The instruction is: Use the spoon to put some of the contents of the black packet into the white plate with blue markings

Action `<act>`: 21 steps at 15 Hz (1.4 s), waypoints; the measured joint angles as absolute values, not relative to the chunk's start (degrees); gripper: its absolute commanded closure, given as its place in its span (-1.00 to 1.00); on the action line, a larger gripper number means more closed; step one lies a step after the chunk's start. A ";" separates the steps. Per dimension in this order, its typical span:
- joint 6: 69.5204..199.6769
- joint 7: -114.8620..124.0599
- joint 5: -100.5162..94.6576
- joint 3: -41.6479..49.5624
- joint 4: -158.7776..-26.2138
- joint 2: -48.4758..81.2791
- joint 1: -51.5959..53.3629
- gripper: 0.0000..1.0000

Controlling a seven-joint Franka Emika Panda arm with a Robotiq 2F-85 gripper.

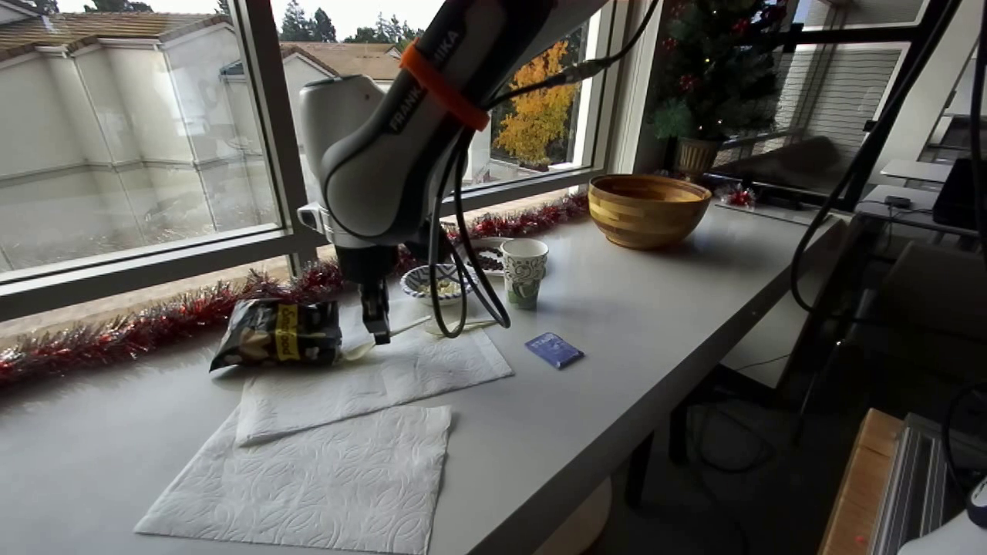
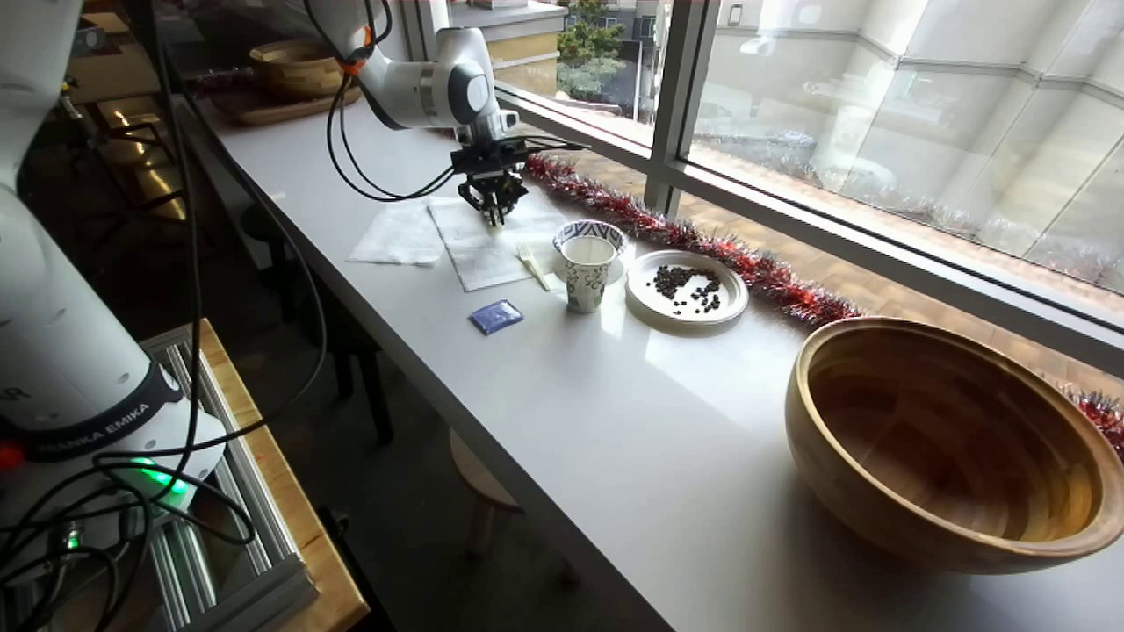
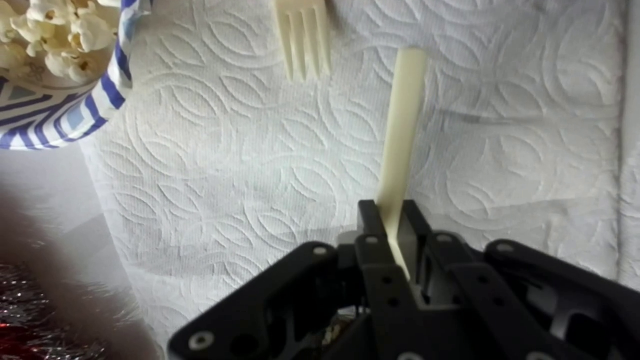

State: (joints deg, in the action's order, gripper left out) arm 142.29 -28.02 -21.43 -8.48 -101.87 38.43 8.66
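Pinching a pale spoon (image 3: 401, 120) by its handle, the gripper (image 3: 389, 215) stands nearly closed in the wrist view, above a paper towel (image 3: 240, 180). The free end of the handle points away from the gripper, and the tines of a fork (image 3: 302, 10) lie near it. At the upper left is the white plate with blue markings (image 3: 82, 120), with popcorn (image 3: 90, 32) in it. Red tinsel (image 3: 30, 305) shows in the lower left corner.

In an exterior view, the black packet (image 1: 279, 335) lies on the worktop (image 1: 624, 324) alongside the tinsel. The spoon's head is right at the packet's end; whether the two touch cannot be told. Another paper towel (image 1: 331, 478) is spread just beside the one under the gripper.

In an exterior view, a paper cup (image 2: 586, 285) stands upright in front of the white plate with blue markings and hides part of it. Just beside them is a white dish (image 2: 645, 303) with dark bits (image 2: 674, 281) scattered in it. A blue sachet (image 2: 497, 317) lies near the cup, towards the edge of the worktop. A large wooden bowl (image 2: 948, 456) stands well apart.
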 measured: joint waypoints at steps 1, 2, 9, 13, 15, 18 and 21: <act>142.70 -28.31 -21.43 -8.75 -101.87 38.51 8.37 0.93; 143.10 -28.61 -21.42 -8.98 -101.87 38.59 8.13 0.93; 144.04 -32.91 -20.33 -11.52 -101.87 39.11 6.21 0.93; 144.11 -36.19 -18.26 -12.87 -101.87 39.37 4.96 0.93; 144.37 -37.80 -17.08 -13.30 -101.87 39.55 4.24 0.93; 145.55 -40.48 -15.54 -13.82 -101.92 39.90 3.10 0.93; 147.95 -44.71 -13.35 -15.18 -102.34 40.38 1.02 0.93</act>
State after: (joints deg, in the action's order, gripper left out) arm 147.95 -44.71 -13.35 -15.18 -102.34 40.38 1.02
